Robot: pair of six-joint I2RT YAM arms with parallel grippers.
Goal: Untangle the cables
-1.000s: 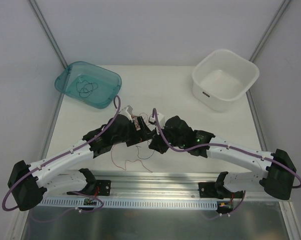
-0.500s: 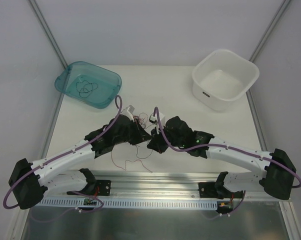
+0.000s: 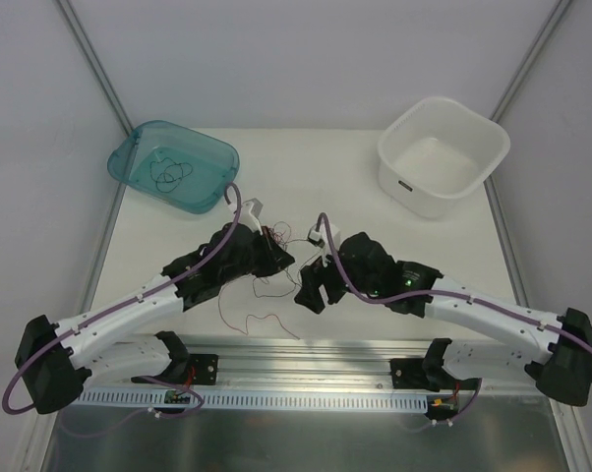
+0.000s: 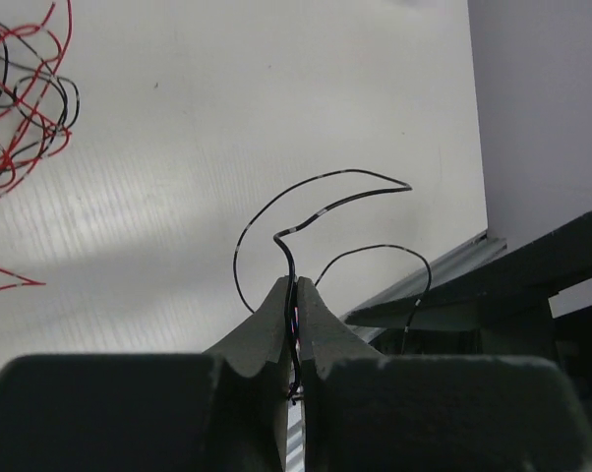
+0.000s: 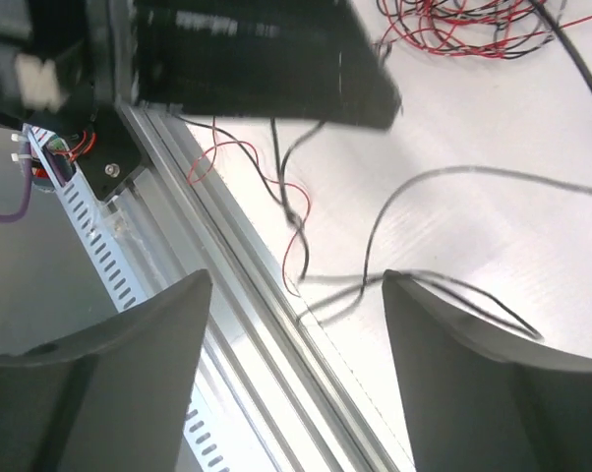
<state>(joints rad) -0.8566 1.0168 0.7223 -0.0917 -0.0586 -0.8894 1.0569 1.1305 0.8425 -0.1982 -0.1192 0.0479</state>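
Early going, by my reckoning. Far left, the teal bin [image 3: 213, 193] holds one dark loop of wire [image 3: 168, 175], the only piece that looks sorted off. The left arm reaches in from the near left corner, stretched low across the table [image 3: 316, 167] toward the middle. The left gripper [image 4: 294, 295] is pinched tight on a single black strand [image 4: 321, 187], which rises from between the fingers, arcs out and curls back. From the wrist view that strand seems free of the bundle, though I cannot follow its far end. The cables [image 3: 279, 234] themselves — a wiry red-and-black ball — lie at the centre of the table, near the left gripper but apart from it. The ball looks mostly knotted, so the bulk of the job is left. A few loose red strands [image 3: 266, 317] trail on the table toward the near edge. The right arm comes in low from the near right, its wrist just right of the ball and tipped down at the table's near side. The right gripper [image 5: 296, 305] stands wide apart, holding nothing — thin black and red strands lie on the surface beneath it. Far right, the white bin [image 3: 404, 187] shows no wire that I can make out.
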